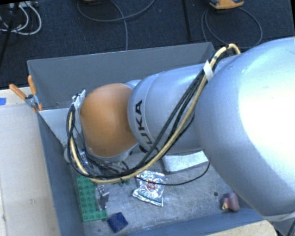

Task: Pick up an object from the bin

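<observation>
My gripper (101,197) reaches down from under the orange wrist cover at the bin's left side, and its tip stands on or just above the right edge of a green studded baseplate (87,201). That plate lies flat along the left wall. A small dark blue block (117,222) rests just in front of the plate, near the front wall. To the right of the gripper lies a crumpled silver foil wrapper (149,188) with red print.
A white flat piece (185,161) pokes out from under the arm behind the wrapper. A small pink and brown thing (230,202) sits at the front right. The arm and its cables cover the bin's middle and right.
</observation>
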`<state>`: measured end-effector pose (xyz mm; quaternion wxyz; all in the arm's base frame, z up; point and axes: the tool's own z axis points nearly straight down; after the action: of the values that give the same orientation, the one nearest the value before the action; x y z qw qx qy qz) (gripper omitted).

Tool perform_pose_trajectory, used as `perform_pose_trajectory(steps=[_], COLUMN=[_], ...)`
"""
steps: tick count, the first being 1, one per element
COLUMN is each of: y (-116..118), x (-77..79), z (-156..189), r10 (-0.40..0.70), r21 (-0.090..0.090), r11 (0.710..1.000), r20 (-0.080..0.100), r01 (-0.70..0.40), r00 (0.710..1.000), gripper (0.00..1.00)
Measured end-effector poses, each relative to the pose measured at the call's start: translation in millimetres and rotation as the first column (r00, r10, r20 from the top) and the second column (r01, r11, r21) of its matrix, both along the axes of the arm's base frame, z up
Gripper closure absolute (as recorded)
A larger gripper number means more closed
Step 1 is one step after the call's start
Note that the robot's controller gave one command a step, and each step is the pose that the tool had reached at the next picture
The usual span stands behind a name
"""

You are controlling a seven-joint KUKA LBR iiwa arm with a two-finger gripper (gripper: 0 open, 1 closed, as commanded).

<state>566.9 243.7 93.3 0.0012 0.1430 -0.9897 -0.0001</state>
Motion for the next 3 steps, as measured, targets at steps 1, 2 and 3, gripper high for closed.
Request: perform_pose_trajectory(steps=[1,2,3], y=[0.2,-23.5,-15.5], x=[-0.1,24.4,23.3], z=[0.0,-13.0,183.3], r10=[-0.001,-0.147,0.216], r21=[0.0,0.016,0.002], r11=[1.0,0.989,0.976], r20=[0.0,0.003,0.011], r01=[0.001,0.147,-0.216], r00=[1.0,0.989,0.976], gripper=[1.0,1.0,1.0])
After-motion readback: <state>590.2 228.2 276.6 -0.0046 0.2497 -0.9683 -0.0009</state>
